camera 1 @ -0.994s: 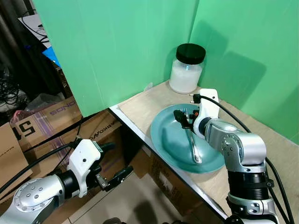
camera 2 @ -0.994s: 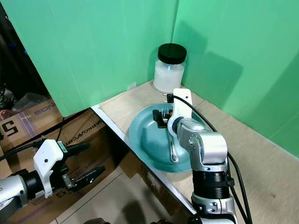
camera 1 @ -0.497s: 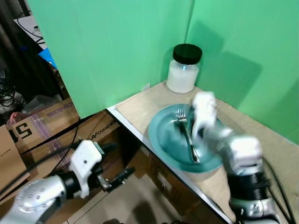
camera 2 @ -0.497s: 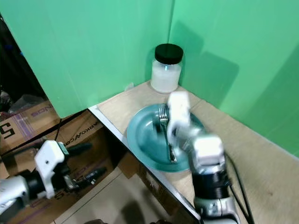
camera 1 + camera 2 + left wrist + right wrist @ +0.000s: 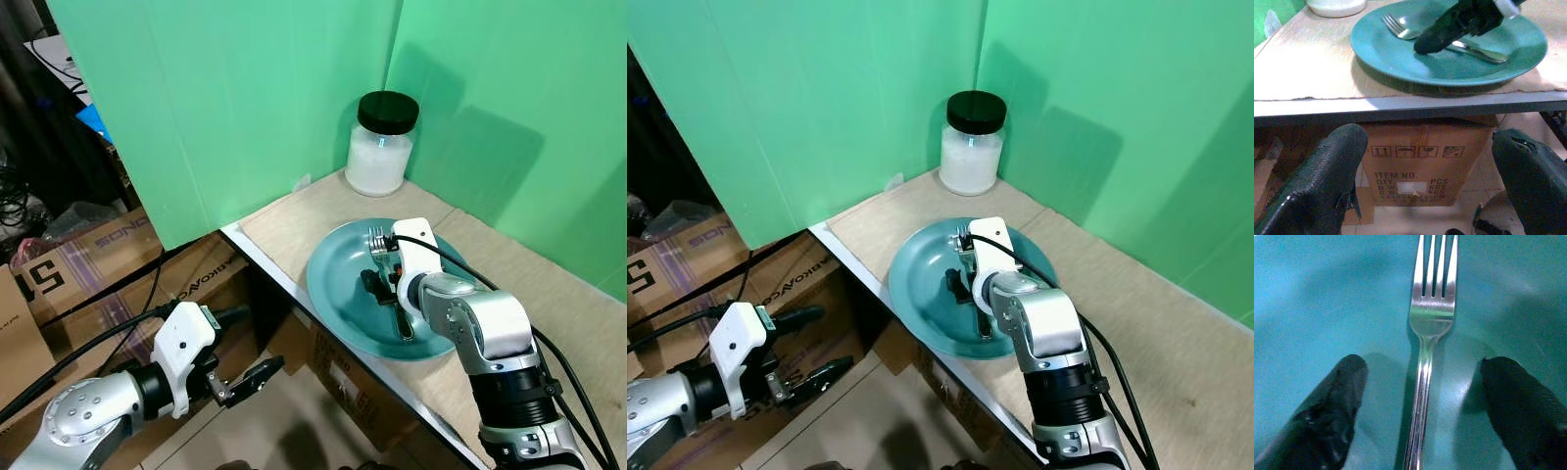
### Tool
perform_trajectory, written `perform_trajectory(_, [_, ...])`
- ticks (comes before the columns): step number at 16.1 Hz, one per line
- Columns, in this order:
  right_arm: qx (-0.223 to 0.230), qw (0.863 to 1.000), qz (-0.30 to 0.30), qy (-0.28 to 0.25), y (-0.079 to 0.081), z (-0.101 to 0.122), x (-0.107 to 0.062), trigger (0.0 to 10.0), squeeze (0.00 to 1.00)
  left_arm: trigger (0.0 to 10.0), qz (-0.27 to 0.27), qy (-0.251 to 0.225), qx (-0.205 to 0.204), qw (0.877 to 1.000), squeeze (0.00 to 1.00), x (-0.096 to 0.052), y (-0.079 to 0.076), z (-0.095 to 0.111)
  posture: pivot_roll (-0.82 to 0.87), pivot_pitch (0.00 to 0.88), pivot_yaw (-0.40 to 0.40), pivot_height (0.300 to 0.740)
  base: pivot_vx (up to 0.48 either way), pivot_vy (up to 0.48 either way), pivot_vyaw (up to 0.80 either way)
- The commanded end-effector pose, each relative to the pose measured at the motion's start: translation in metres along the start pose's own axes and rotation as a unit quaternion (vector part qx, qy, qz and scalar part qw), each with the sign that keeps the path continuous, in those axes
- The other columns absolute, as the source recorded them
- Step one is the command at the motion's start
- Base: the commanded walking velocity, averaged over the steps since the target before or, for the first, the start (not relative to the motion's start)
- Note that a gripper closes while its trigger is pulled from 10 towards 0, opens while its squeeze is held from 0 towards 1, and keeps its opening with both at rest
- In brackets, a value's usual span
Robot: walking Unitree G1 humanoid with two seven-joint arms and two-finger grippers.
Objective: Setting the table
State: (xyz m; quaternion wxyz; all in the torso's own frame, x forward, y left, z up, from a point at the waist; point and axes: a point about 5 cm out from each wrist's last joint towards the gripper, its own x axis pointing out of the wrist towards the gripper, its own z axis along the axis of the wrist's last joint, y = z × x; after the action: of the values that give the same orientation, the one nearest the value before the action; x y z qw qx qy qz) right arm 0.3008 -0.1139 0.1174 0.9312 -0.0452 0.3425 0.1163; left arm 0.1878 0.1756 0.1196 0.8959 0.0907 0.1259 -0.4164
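Head views. Teal plate (image 5: 338, 294) near the table (image 5: 294, 220) edge, fork (image 5: 378, 238) lying in it, tines toward the white jar (image 5: 382, 145) in the corner of the green backdrop. Right gripper (image 5: 377, 284) lowered over the fork's neck, nearer the plate's middle than a second ago, when it sat higher, by the tines; blurred mid-swing half a second ago, now sharp and settled. Left gripper (image 5: 250, 370) low beside the table, over cardboard boxes (image 5: 78, 255), barely shifted.

Left wrist view. Plate (image 5: 1381, 49) seen edge-on above a printed box (image 5: 1420, 156); left fingers (image 5: 1327, 171) spread wide, holding nothing; one right finger (image 5: 1449, 24) angled down across the fork (image 5: 1396, 27).

Right wrist view. Fork (image 5: 1432, 308) lying flat on the plate (image 5: 1327, 293), handle running between the two fingers (image 5: 1337, 396), which stand wide apart on either side, not touching it.

Reading: approach apparently finished, fork straddled and not yet grasped; closing on the handle probably next, with a thin flat handle on glazed ware liable to slip.
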Motion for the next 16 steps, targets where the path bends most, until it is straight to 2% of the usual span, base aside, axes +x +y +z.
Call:
perform_trajectory(1, [0.007, 0.999, 0.008, 0.046, 0.001, -0.018, 0.006, 0.0, 0.0, 10.0, -0.005, 0.006, 0.003, 1.0, 0.22, 0.005, 0.0, -0.007, 0.04, 0.076, -0.012, 0.74, 0.0, 0.0, 0.0])
perform_trajectory(3, [0.008, 0.999, 0.01, 0.044, 0.002, -0.017, 0.006, 0.0, 0.0, 10.0, -0.005, 0.009, 0.001, 1.0, 0.22, 0.011, -0.003, -0.015, 0.04, 0.077, -0.012, 0.74, 0.0, 0.0, 0.0])
perform_trajectory(4, [0.009, 0.999, 0.011, 0.042, 0.002, -0.017, 0.007, 0.0, 0.0, 10.0, -0.006, 0.012, -0.002, 1.0, 0.22, 0.021, -0.009, -0.026, 0.04, 0.076, -0.012, 0.74, 0.0, 0.0, 0.0])
perform_trajectory(6, [0.009, 0.999, 0.011, 0.04, 0.002, -0.015, 0.007, 0.0, 0.0, 10.0, -0.009, 0.016, -0.005, 1.0, 0.22, 0.044, -0.027, -0.041, 0.04, 0.075, -0.011, 0.74, 0.0, 0.0, 0.0])
perform_trajectory(7, [0.01, 0.999, 0.012, 0.037, 0.002, -0.014, 0.007, 0.0, 0.0, 10.0, -0.013, 0.015, -0.004, 1.0, 0.22, 0.067, -0.043, -0.046, 0.04, 0.072, -0.011, 0.74, 0.0, 0.0, 0.0])
perform_trajectory(8, [0.011, 0.999, 0.013, 0.034, 0.002, -0.013, 0.007, 0.0, 0.0, 10.0, -0.016, 0.011, 0.001, 1.0, 0.22, 0.08, -0.051, -0.047, 0.04, 0.07, -0.011, 0.74, 0.0, 0.0, 0.0])
perform_trajectory(11, [0.012, 0.999, 0.019, 0.028, 0.004, -0.011, 0.007, 0.0, 0.0, 10.0, -0.015, 0.0, 0.024, 1.0, 0.22, 0.096, -0.063, -0.043, 0.04, 0.068, -0.012, 0.74, 0.0, 0.0, 0.0])
perform_trajectory(14, [0.011, 0.999, 0.026, 0.027, 0.006, -0.013, 0.007, 0.0, 0.0, 10.0, -0.013, 0.019, 0.018, 1.0, 0.22, 0.121, -0.083, -0.058, 0.04, 0.066, -0.023, 0.74, 0.0, 0.0, 0.0])
perform_trajectory(15, [0.008, 0.999, 0.03, 0.028, 0.006, -0.014, 0.006, 0.0, 0.0, 10.0, 0.005, -0.009, 0.02, 1.0, 0.22, 0.067, -0.046, -0.03, 0.04, 0.065, -0.029, 0.74, 0.0, 0.0, 0.0])
perform_trajectory(16, [0.008, 0.999, 0.034, 0.027, 0.006, -0.014, 0.005, 0.0, 0.0, 10.0, 0.007, -0.032, 0.044, 0.999, 0.22, 0.019, -0.021, 0.004, 0.04, 0.064, -0.035, 0.74, 0.0, 0.0, 0.0])
